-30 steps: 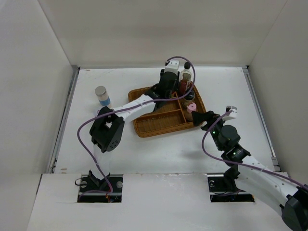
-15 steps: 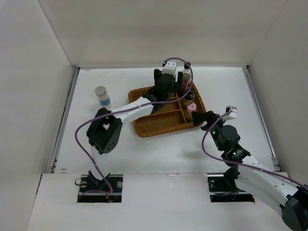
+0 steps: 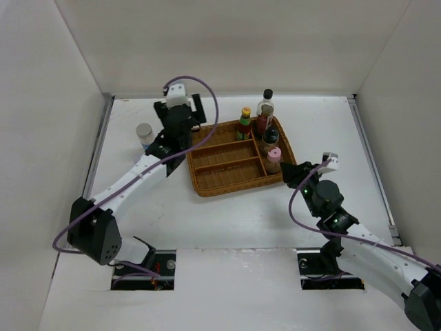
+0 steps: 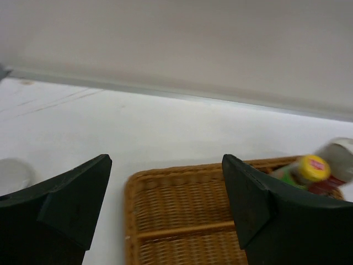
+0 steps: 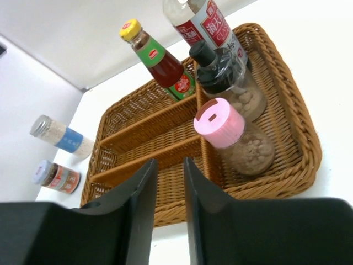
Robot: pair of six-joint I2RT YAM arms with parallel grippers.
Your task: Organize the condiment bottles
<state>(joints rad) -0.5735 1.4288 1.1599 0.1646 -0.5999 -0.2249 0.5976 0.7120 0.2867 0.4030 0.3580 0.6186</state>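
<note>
Now, edges: table (image 3: 227, 207) is walled at the back and on both sides; the wicker tray (image 3: 234, 186) sits angled mid-table, apart from every wall
Open room: wide table surface shows in front of the tray toward the arm bases; a narrower strip runs between the tray and the back wall
Left of tray: blue-label jar (image 3: 145, 136) stands on the table near the tray's left end; the short jar (image 5: 55, 175) is beside it in the right wrist view, also outside the tray
Tray's right end: clear bottle (image 3: 265, 109) at the far corner, brown shaker (image 3: 270, 140) next, pink shaker (image 3: 274, 158) nearest the arms, all upright and close together
Green bottle (image 3: 245, 123): upright in the tray along its far side, just left of the clear bottle
Long compartments: three run lengthwise on the tray's left part
Left gripper (image 4: 166, 158): fingers spread wide with nothing between them, raised over the tray's far left corner, between that corner and the blue-label jar
Right gripper (image 5: 170, 165): fingers only narrowly parted, gripping nothing, just outside the tray's near right corner, facing the pink shaker without touching it
</note>
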